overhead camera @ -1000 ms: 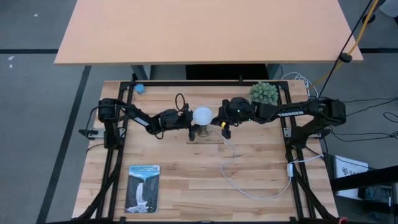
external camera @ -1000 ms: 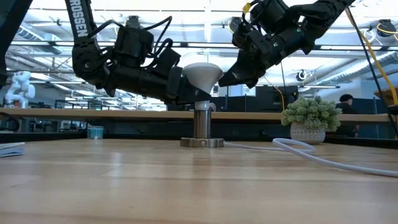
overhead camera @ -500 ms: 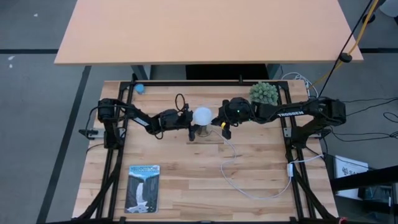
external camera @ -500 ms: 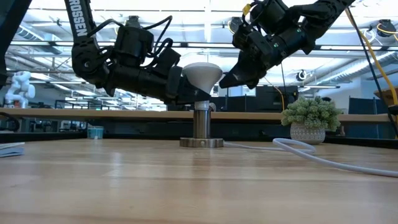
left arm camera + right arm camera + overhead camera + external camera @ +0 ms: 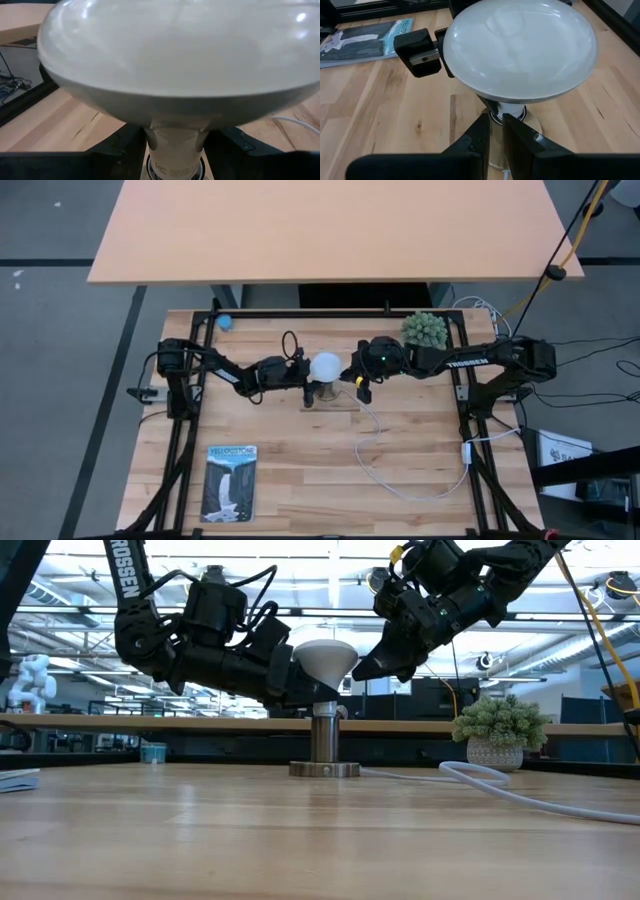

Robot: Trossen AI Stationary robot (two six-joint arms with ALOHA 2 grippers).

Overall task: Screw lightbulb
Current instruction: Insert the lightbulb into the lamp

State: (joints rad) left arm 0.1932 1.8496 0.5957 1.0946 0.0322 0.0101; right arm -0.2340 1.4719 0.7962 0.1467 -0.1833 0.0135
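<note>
Lightbulb point(image 5: 323, 660) upright in the socket point(image 5: 324, 740)!
Left tool point(image 5: 297, 680) grips its neck; right tool point(image 5: 362, 668), fingers nearly closed, hovers beside, holding nothing.

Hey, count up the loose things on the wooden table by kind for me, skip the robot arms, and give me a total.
Lightbulb: 1
Socket with white cord: 1
Potted plant: 1
Blue magazine: 1
Small blue tub: 1
Total: 5
</note>
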